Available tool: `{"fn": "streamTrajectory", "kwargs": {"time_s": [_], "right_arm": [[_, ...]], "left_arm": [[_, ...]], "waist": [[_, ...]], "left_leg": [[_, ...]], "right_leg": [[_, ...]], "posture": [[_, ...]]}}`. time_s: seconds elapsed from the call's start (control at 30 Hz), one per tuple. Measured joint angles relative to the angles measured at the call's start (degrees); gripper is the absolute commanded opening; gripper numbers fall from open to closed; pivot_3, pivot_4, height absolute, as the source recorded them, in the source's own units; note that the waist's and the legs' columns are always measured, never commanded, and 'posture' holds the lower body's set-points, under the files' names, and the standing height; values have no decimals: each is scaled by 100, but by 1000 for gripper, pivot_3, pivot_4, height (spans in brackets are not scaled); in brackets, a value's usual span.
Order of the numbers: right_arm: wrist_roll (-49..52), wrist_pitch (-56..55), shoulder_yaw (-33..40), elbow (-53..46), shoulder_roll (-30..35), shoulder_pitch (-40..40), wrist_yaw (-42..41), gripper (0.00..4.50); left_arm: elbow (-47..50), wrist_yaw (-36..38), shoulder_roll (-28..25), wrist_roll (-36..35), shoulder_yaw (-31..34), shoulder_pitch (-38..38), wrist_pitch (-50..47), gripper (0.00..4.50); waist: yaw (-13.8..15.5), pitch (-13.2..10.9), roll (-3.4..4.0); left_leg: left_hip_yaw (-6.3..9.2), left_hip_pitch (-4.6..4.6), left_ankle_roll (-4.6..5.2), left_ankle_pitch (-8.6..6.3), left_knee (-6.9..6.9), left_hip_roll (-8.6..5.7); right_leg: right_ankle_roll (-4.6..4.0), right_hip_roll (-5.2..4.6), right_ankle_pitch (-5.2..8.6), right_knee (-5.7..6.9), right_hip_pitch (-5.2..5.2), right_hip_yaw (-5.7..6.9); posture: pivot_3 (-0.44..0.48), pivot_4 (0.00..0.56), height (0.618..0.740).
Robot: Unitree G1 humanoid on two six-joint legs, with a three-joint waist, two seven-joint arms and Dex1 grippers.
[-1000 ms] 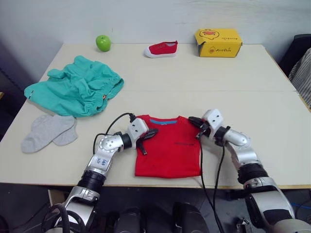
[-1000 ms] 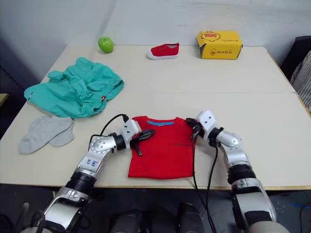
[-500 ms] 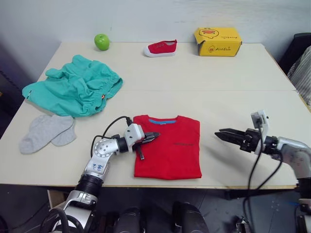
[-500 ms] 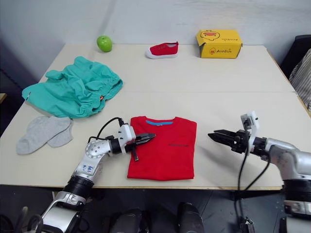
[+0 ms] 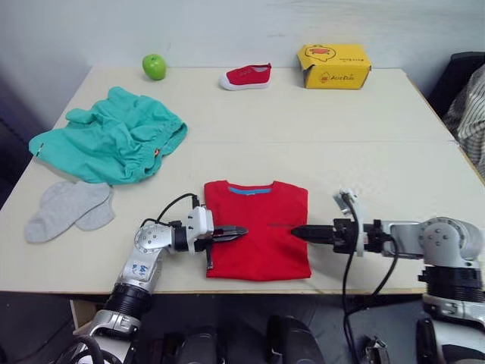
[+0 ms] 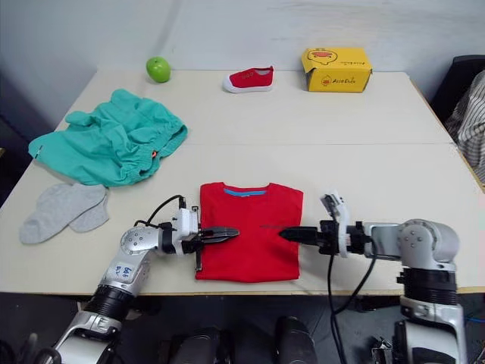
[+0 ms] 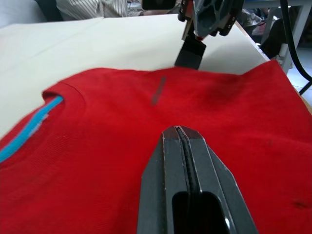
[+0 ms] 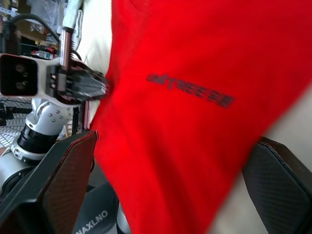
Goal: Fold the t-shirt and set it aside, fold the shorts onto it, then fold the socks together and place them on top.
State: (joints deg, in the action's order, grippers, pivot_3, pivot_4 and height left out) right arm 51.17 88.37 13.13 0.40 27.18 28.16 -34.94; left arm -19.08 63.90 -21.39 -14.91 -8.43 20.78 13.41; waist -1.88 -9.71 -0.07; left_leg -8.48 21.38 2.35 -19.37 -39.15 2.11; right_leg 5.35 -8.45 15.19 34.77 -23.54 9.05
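Observation:
The red t-shirt [image 5: 258,243] lies folded into a neat rectangle near the table's front edge, blue collar band at its far side. My left gripper [image 5: 239,230] is shut, and its tip lies level over the shirt's left part. From the right, my right gripper [image 5: 297,232] comes in low at the shirt's right edge. The right wrist view shows its fingers [image 8: 68,170] wide apart, open, with red cloth between them. The teal shorts [image 5: 106,142] lie crumpled at the far left. The grey socks [image 5: 67,209] lie side by side in front of the shorts.
A green apple [image 5: 154,66], a small red shoe [image 5: 245,76] and a yellow box [image 5: 334,66] stand along the table's far edge. Bare table [image 5: 341,144] spreads behind and to the right of the shirt. Striped cloth [image 5: 468,114] hangs past the right edge.
My right gripper opened, swung out to the right, then came back low to the shirt's right edge. The left gripper stayed shut and levelled out over the shirt's left part.

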Motion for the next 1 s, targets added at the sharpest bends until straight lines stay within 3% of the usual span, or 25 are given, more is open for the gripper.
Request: {"fn": "streamTrajectory", "kwargs": {"time_s": [0.1, 0.33, 0.37, 0.43, 0.67, 0.83, 1.0], "right_arm": [[-196, -303, -59, 23, -337, 3, 168, 2764], [-352, -596, -393, -62, -271, -79, -43, 195], [-328, -593, -411, -102, -240, -80, -116, 9], [-326, -589, -460, -115, -134, -81, -209, 0], [-159, -340, -521, 31, 407, -99, -584, 0], [-215, -174, -90, 713, 1454, -103, -801, 0], [-415, -447, 14, 1339, 2344, -98, -1237, 0]], "left_arm": [[-61, -5, 9, 16, 13, -16, 54, 0], [-31, 7, -55, -62, 130, -97, 11, 0], [28, 21, -120, -96, 153, -140, -94, 180], [245, 63, -276, -241, 249, -240, -421, 599], [1735, 106, -1023, -1089, 857, -601, -1771, 2850], [2483, 44, -1558, -1436, 1310, -1063, -2399, 4462], [2742, -6, -1581, -1695, 1552, -1130, -2663, 4462]], "waist": [[-25, 0, 0], [-15, 4, -7], [-15, 6, -10], [-7, 5, -10], [90, 0, -2], [164, -17, 26], [179, -20, 28]], "left_leg": [[-2, -1, -3, 1, 3, 2], [-1, -2, -4, -1, 6, 3], [-1, -2, -4, -1, 6, 4], [-1, 0, -2, -2, 5, 3], [14, 15, 11, -16, 5, -12], [5, 22, 41, -37, 5, -40], [4, 29, 39, -40, 5, -37]], "right_leg": [[-7, 2, 4, 10, -5, 1], [-10, 1, 6, 10, -6, 0], [-10, 1, 6, 9, -5, 0], [-10, -2, 6, 8, -6, -2], [-15, -13, 9, -3, -8, -3], [-11, -12, 7, -15, -10, -5], [-6, -3, 5, -28, -11, 1]], "posture": [[0, 150, 740], [0, 150, 740], [0, 150, 740], [0, 150, 740], [0, 150, 740], [0, 150, 740], [0, 150, 740]]}}
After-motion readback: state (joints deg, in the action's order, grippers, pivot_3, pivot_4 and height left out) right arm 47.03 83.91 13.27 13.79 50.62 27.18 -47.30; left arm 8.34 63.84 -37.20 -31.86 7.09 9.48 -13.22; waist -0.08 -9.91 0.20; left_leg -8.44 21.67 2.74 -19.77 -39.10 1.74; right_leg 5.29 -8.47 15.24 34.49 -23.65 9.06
